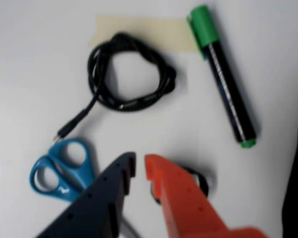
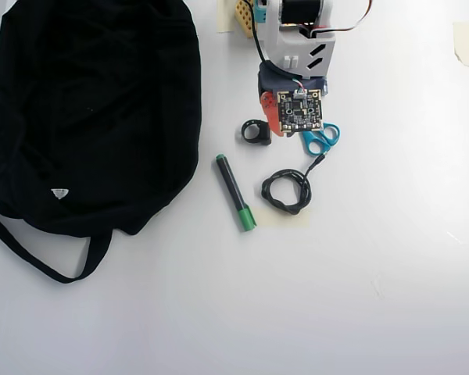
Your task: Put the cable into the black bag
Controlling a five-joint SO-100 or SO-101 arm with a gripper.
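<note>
White table point(image 2: 375, 234): cable point(image 1: 129, 74), marker point(image 1: 226, 79) print unreadable.

Two-finger tool point(image 1: 140, 166): one dark navy finger, one orange.

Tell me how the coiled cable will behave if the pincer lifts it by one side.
The cable is a thin cord in a loose, untied ring, so it will probably sag and partly unwind. Its plug end would likely dangle. It looks light.
</note>
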